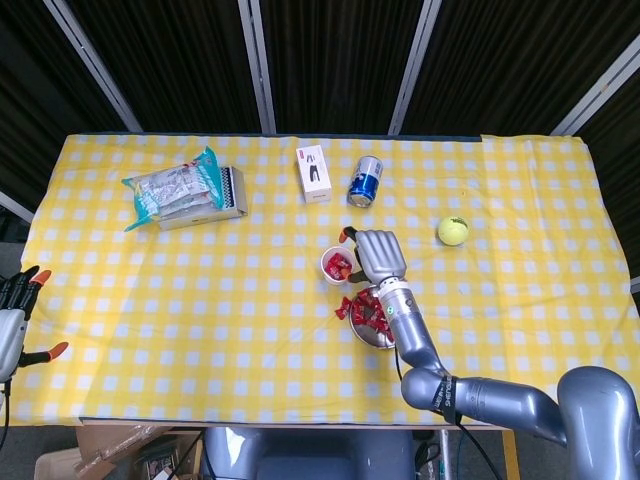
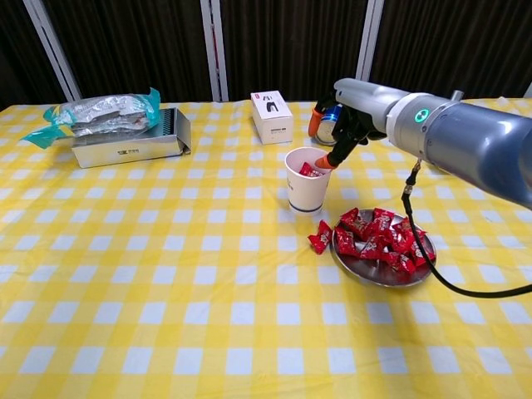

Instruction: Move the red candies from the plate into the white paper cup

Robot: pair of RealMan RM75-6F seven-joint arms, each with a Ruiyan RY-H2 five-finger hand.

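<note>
Nearest the robot and just below the right hand (image 2: 345, 125) sits the plate (image 2: 366, 270), a round metal dish heaped with red candies (image 2: 384, 239) lying every which way, their wrapper ends pointing in no common direction. One stray candy (image 2: 319, 238) lies on the yellow checked tablecloth (image 2: 166, 274), touching the plate's rim on the side away from the arm, its long axis tilted up toward the cup.

Directly under the hand's fingertips (image 2: 329, 161) stands the white paper cup (image 2: 306, 183), upright, mouth up. A red candy (image 1: 339, 266) shows inside it, resting against the wall; its long axis cannot be made out. The right hand hovers over the cup's rim, fingers spread apart and pointing nearly level to the left, holding nothing.

Beyond the hand, a blue can (image 1: 364, 180) lies tipped on the cloth, and to its side a small white box (image 1: 314, 173). A tennis ball (image 1: 453, 231) sits off to the arm's outer side. Far across, a foil bag (image 1: 172, 188) rests on a cardboard box (image 1: 215, 205).

The left hand (image 1: 12, 310) hangs off the table edge, fingers apart.
</note>
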